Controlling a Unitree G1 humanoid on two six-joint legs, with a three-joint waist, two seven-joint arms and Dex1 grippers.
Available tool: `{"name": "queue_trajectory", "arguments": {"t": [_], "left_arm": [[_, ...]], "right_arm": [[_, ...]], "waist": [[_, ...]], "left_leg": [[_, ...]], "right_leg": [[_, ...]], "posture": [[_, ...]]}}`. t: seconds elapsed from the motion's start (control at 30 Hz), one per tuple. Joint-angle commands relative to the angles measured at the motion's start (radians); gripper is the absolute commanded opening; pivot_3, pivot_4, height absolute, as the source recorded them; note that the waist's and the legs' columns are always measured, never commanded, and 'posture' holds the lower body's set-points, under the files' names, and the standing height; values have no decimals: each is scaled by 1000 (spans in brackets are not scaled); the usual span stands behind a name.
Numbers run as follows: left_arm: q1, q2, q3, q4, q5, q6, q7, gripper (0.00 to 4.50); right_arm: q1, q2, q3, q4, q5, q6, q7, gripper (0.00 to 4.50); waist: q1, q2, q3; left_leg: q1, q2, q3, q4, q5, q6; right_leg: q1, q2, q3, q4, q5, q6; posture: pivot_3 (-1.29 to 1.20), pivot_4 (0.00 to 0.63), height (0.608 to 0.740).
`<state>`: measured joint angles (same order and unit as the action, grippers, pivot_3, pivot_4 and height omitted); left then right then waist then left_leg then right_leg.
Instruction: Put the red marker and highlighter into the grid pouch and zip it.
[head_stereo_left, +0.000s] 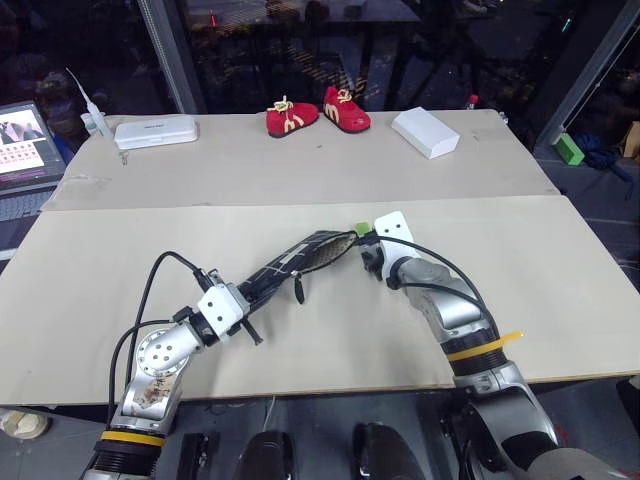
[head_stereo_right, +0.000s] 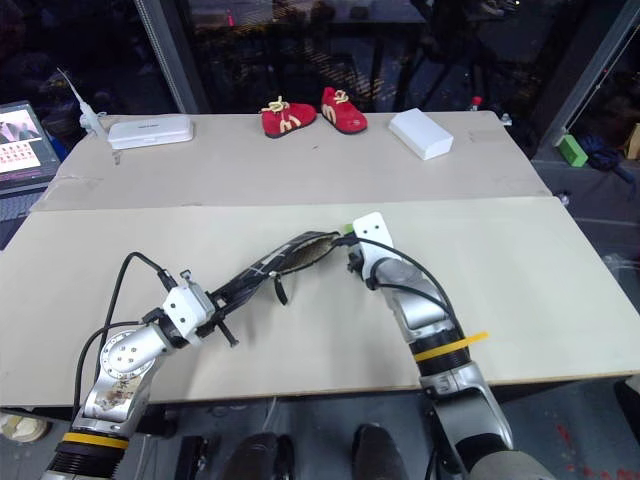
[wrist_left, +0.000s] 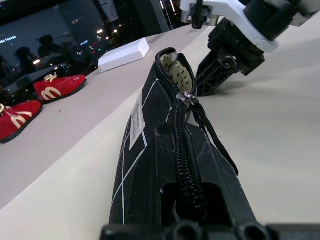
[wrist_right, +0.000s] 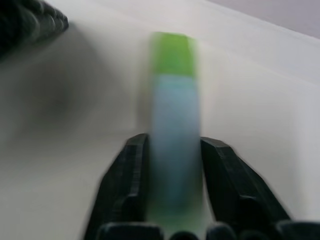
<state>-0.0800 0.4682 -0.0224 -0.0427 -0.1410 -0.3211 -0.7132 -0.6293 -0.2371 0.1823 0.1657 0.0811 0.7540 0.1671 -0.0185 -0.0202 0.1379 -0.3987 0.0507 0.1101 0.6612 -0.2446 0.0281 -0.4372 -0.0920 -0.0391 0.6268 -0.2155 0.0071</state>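
Left eye view: you have the left gripper pinching the near end of the grid pouch, which stretches out over the bench with its far mouth unzipped. Just beyond that mouth, the right gripper holds the highlighter, its green cap beside the opening. Far behind the pouch sit red shoes and a white box.

Left wrist view: your pouch is held on edge, the zipper pull partway along, the mouth gaping past it.

Right wrist view: your fingers squeeze the highlighter, cap pointing away.
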Motion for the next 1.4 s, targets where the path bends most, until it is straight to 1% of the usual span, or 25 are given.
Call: {"name": "queue_trajectory", "arguments": {"t": [0.03, 0.17, 0.27, 0.33, 0.43, 0.57, 0.7, 0.8, 0.9, 1.13, 1.27, 1.4], "left_arm": [[-2, 7, 12, -39, -7, 2, 10, 0], [-22, 11, 13, -30, -11, 7, 4, 0], [-36, 12, 11, -26, -12, 10, 1, 0], [-38, 12, 10, -24, -12, 10, -2, 0], [-40, 12, 9, -24, -13, 13, -4, 0], [-41, 13, 8, -21, -13, 11, -10, 0], [-47, 13, 8, -15, -15, 11, -12, 0], [-52, 8, 3, -12, -14, 11, -12, 0], [-56, 5, 0, -9, -12, 9, -11, 0], [-58, 0, 0, -8, -10, 6, -10, 0], [-52, 0, -1, -11, -9, 5, -11, 0], [-52, 0, -1, -13, -9, 5, -11, 0]], "right_arm": [[17, 3, -32, -29, 1, -2, 15, 1043], [2, 14, -84, -28, 30, 13, 30, 1043], [-27, 49, -174, -17, 88, 6, 30, 1043], [-45, 9, -168, -14, 51, -124, 55, 1042], [-61, -65, -161, -27, 43, -294, 163, 1042], [-24, -223, -47, -63, -75, -635, 330, 1042], [-7, -336, 11, -62, -145, -907, 444, 1042], [-22, -435, 54, -31, -216, -1123, 523, 1042], [-46, -469, 68, 22, -263, -1246, 531, 1042], [-93, -485, 82, 155, -349, -1456, 506, 1042], [-92, -491, 97, 203, -400, -1529, 495, 1042], [-120, -482, 103, 259, -442, -1554, 467, 1042]], "waist": [[0, 0, 0], [1, 0, 0], [2, 0, 0], [1, 0, 0], [1, 0, 0], [3, 0, 0], [-3, 0, 0], [0, 0, 0], [0, 0, 0], [3, -1, 0], [4, 0, 0], [3, 0, 0]], "left_leg": [[0, 0, 0, 0, 0, 0], [0, 0, 0, 0, 0, 0], [0, 0, 0, 0, 0, 0], [0, 0, 0, 0, 0, 0], [-1, -1, 0, 0, 0, 0], [-1, 0, 0, 0, 0, 0], [0, 0, 1, 0, 0, 0], [1, -1, 1, 0, 0, 0], [1, -1, 1, 0, 0, 0], [1, 0, 2, 0, 0, 0], [1, -1, 2, 0, 0, 0], [2, -1, 2, 0, 0, 0]], "right_leg": [[0, 0, 0, 0, 0, 0], [0, 0, 0, 0, 0, 0], [0, 0, 0, 0, 0, 0], [0, 0, 0, 0, 0, 0], [-1, 0, 0, -1, 0, 0], [-1, 0, 0, -1, 0, 0], [0, 0, 1, -1, 0, 1], [0, 0, 1, -1, 0, 1], [0, 0, 1, -1, 0, 1], [1, 0, 1, -1, 0, 1], [1, 0, 1, -1, 0, 1], [1, 0, 1, -1, 0, 1]], "posture": [[0, 150, 740], [0, 150, 740], [0, 150, 740], [0, 150, 740], [0, 150, 740], [0, 150, 740], [0, 150, 740], [0, 150, 740], [0, 150, 740], [0, 150, 740], [0, 150, 740], [0, 150, 740]]}}
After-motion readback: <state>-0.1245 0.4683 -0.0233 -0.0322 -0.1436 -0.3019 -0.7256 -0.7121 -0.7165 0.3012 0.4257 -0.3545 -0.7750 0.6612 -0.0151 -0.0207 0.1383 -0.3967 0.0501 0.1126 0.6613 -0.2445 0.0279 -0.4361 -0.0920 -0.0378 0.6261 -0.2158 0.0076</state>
